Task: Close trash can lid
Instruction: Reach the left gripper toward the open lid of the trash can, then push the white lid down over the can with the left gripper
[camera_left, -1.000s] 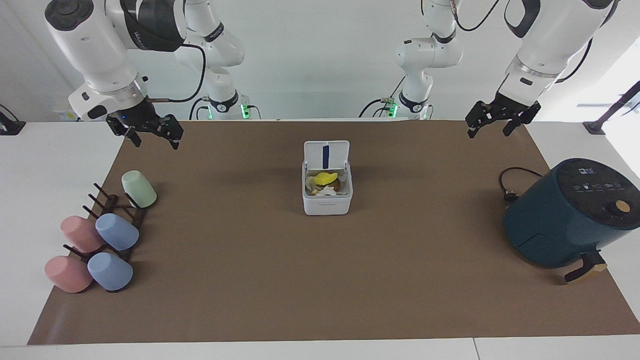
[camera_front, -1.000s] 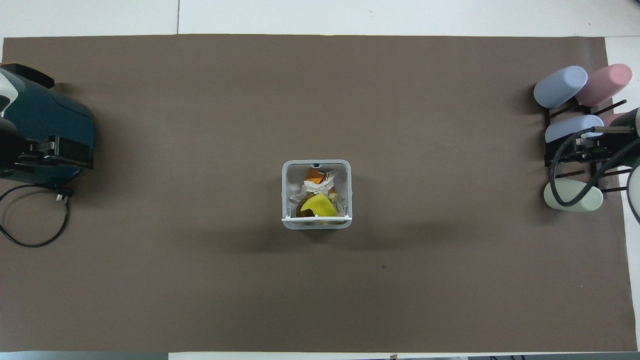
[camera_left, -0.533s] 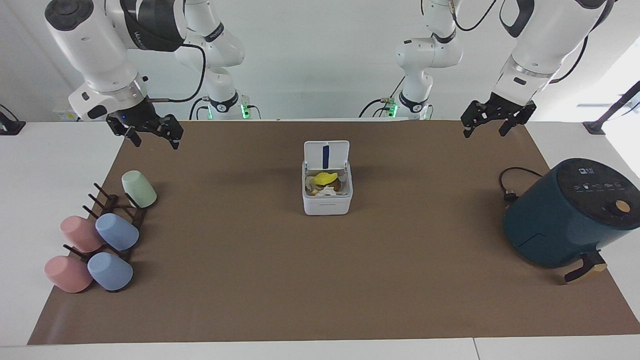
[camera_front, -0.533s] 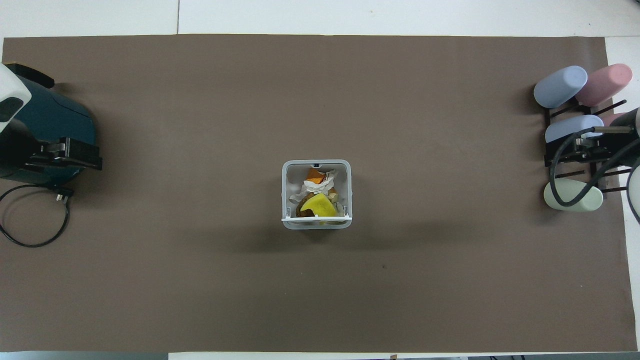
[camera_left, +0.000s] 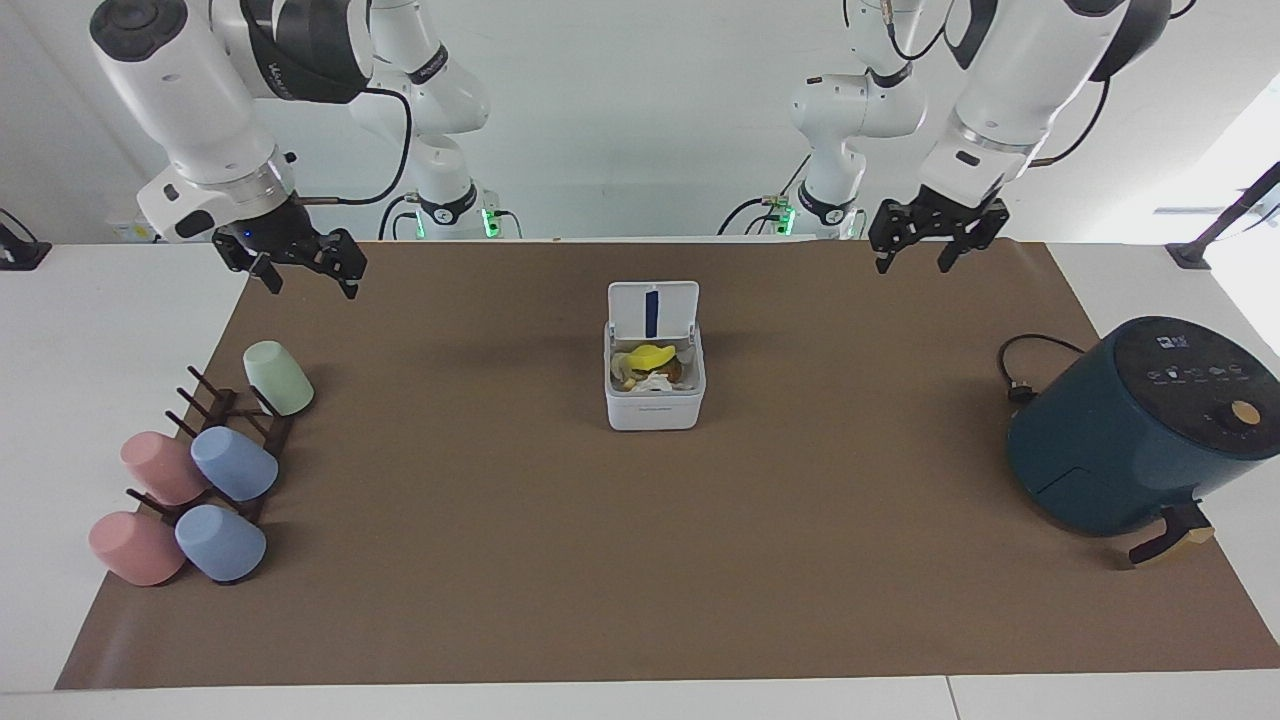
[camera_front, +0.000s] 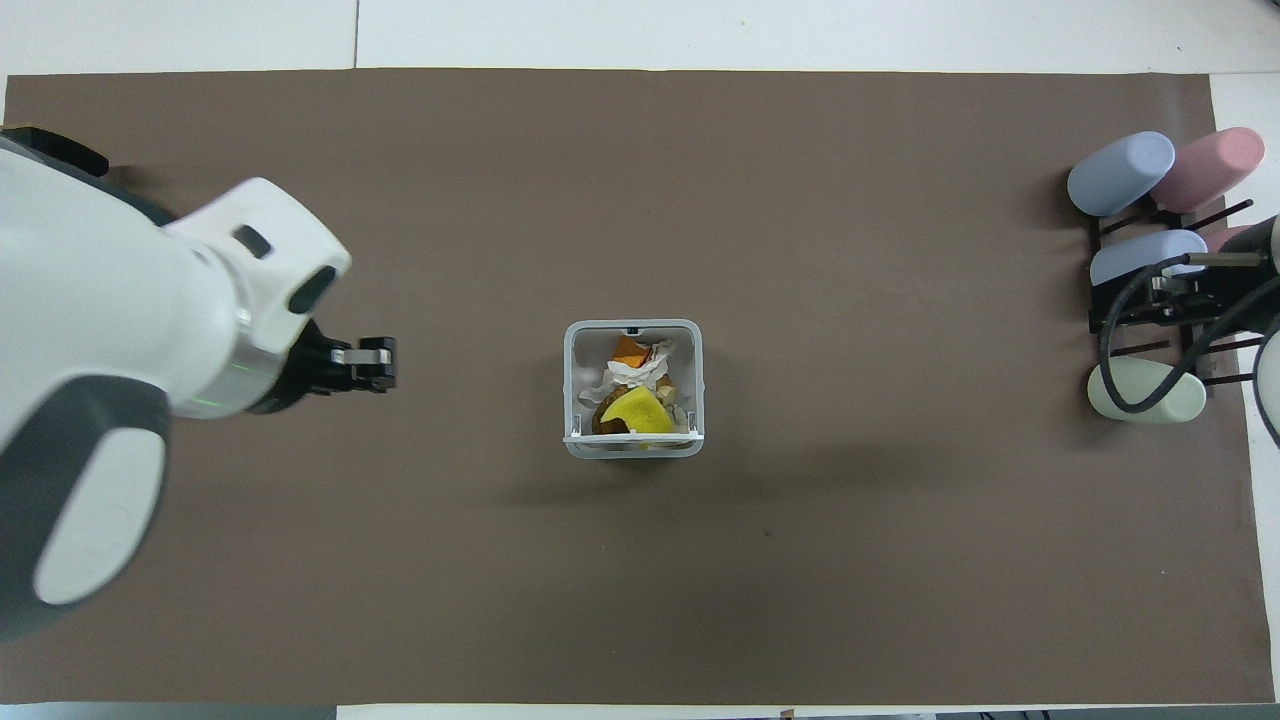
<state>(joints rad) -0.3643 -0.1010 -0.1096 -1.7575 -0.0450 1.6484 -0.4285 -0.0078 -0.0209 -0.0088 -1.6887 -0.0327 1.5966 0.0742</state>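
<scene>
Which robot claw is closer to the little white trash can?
Left. The left claw hangs over the mat, nearer the trash can. The right claw waits at the mat's edge above the cups.

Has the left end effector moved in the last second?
Yes. The left end effector has shifted from over the mat's corner near the air fryer toward the trash can, whose lid stands open. It is up in the air.

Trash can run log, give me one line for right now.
small white plastic trash can: full | white hinged lid: upright, open | left gripper: open, over brown mat | right gripper: open, waiting
</scene>
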